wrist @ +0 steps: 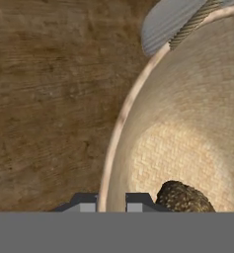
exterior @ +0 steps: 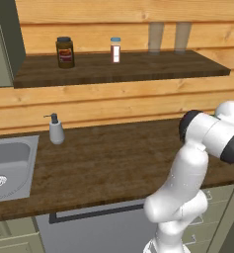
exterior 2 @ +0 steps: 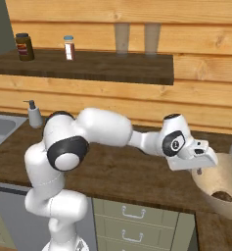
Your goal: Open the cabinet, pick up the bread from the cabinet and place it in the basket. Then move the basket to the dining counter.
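A: Counter [exterior 2: 137,181] first, biggest thing in sight: dark wood, running under the arm and out past the fingertips.

B: And the basket?

A: Basket [wrist: 187,123], wide and tan, woven inside. Its rim [wrist: 119,123] curves up and to the right from between the two fingertips in the hand view, so one tip stands outside the wall and one inside. In the right base view the gripper [exterior 2: 199,169] hangs at the left edge of the basket.

B: Bread?

A: Bread [wrist: 183,198], a dark, rough lump, lies on the basket floor just beside the inner finger. So I judge the loading step done; the step in hand is taking the basket by its rim for the carry to the dining counter.

B: Fingers clamped yet?

A: Spread, I'd say. There is a clear gap between the tips with the rim in it, and nothing gripped. Whether they touch the wall I cannot tell.

B: Next move?

A: My guess: settle down over the rim, close on the wall, lift level so the bread stays put.

B: Smaller items?

A: Soap dispenser [exterior: 56,129] well off from the fingers, by the sink [exterior: 10,165]. On the shelf [exterior: 138,66] far above, a dark jar [exterior: 65,52] and a small bottle [exterior: 115,50].

B: Any writing?

A: Both carry labels; too small to read.
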You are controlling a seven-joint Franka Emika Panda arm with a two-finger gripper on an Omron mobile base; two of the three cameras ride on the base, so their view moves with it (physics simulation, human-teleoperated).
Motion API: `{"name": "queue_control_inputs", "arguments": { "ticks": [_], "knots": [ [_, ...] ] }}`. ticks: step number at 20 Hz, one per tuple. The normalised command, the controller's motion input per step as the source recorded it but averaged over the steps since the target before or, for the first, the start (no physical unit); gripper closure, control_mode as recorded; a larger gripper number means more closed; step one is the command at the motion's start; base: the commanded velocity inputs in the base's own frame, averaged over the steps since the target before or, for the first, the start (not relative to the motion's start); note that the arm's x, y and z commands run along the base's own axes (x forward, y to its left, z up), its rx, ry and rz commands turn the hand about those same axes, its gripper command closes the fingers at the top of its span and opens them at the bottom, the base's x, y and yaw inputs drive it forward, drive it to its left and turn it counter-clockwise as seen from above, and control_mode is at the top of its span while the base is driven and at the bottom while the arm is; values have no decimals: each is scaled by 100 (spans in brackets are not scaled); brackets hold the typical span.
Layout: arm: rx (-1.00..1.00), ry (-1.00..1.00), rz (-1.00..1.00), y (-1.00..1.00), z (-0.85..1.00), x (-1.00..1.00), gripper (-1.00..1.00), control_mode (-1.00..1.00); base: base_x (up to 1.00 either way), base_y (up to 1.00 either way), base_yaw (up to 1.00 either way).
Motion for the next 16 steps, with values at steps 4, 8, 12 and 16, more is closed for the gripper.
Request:
{"name": "queue_control_inputs", "arguments": {
  "ticks": [4, 8, 12, 16],
  "knots": [
    [8, 0, 0, -67, -43, 0, 100, -100, 0, 0, 0],
    [8, 0, 0, -56, -27, 0, 100, -100, 0, 0, 0],
    [9, 0, 0, -50, -9, 0, -100, -100, 0, 0, 0],
    [9, 0, 0, -11, 16, -8, -100, -100, 0, 0, 0]
  ]
}}
